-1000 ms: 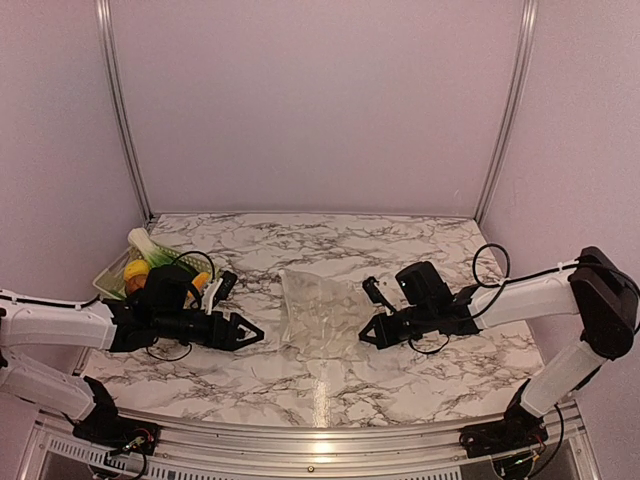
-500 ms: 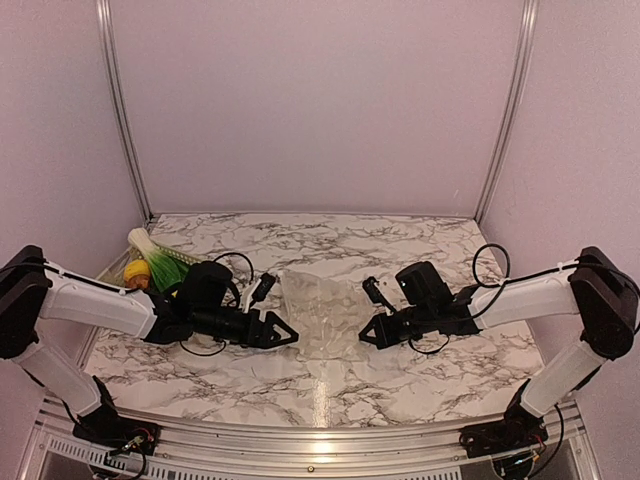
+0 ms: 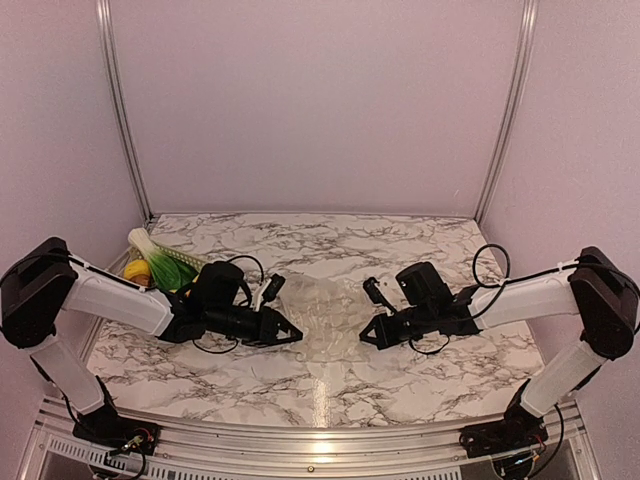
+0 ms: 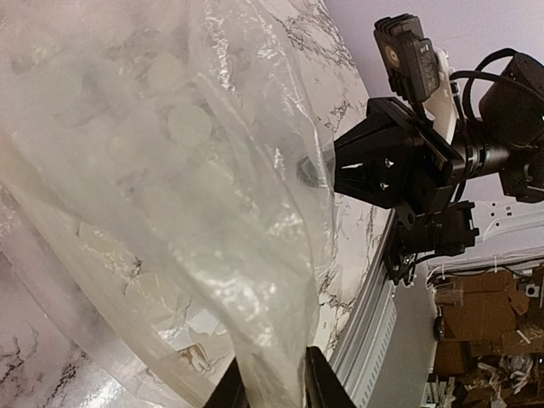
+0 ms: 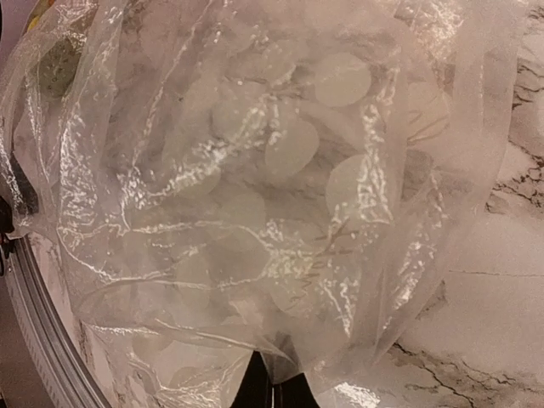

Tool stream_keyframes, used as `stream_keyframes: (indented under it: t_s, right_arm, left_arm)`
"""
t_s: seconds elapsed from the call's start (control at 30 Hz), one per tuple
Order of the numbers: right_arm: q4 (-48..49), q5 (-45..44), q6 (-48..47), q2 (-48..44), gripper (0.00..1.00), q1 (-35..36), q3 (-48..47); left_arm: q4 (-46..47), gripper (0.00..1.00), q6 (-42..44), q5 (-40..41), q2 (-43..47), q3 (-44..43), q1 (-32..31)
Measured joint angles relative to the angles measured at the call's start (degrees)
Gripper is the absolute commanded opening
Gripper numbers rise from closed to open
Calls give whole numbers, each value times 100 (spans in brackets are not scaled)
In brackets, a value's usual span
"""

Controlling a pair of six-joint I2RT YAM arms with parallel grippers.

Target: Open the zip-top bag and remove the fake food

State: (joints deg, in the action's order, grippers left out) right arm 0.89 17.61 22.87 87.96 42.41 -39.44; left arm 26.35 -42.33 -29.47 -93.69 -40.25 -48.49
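The zip-top bag (image 3: 325,318), clear with white dots, lies crumpled on the marble table between my two grippers. My left gripper (image 3: 297,335) is shut on its left edge; in the left wrist view the plastic (image 4: 195,170) is pinched between the two fingers (image 4: 270,378). On the opposite edge my right gripper (image 3: 365,335) is shut as well, and the film (image 5: 280,170) fills the right wrist view above its closed tips (image 5: 274,387). No food shows inside the bag. Fake food sits at the back left: a yellow lemon (image 3: 136,270) and a green-and-white vegetable (image 3: 165,258).
A metal rail (image 3: 320,440) runs along the table's near edge. Two upright metal posts (image 3: 120,110) (image 3: 505,110) frame the back wall. My left arm's forearm (image 3: 110,295) lies just in front of the toy food pile.
My left arm swept right from beside the food pile to the bag, and its jaws went from wide open to shut on the bag's left edge. The bag crumpled up. The right arm stayed put.
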Motion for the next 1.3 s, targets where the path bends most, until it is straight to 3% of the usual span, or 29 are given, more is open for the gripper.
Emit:
stream_keyframes:
  t_s: [0.07,0.3,0.57,0.6,0.7,0.8,0.87,1.07,1.3]
  right_arm:
    - [0,-4,-15,0,0,-22,28]
    - [-9,-24,-63,-129,0,-302,299]
    - [-11,306,-308,-275,0,-428,590]
    - [-4,398,-343,-275,3,-431,621]
    - [-37,693,-470,-275,38,-450,710]
    - [-205,776,-566,-382,60,-529,745]
    - [-308,809,-605,-625,65,-629,750]
    - [-284,1045,-640,-1047,66,-1650,439]
    - [79,1539,-581,-92,65,-2374,-507]
  left_arm:
    - [-2,0,50,-2,22,72,15]
    - [-168,0,208,2,293,739,258]
    - [-413,0,538,42,306,896,267]
    - [-442,4,564,42,306,898,258]
    - [-570,27,680,57,306,898,197]
    - [-765,50,750,94,343,911,177]
    - [-894,66,800,122,485,942,197]
    - [-1038,98,901,146,1145,951,632]
    - [-1202,99,968,435,1403,470,1401]
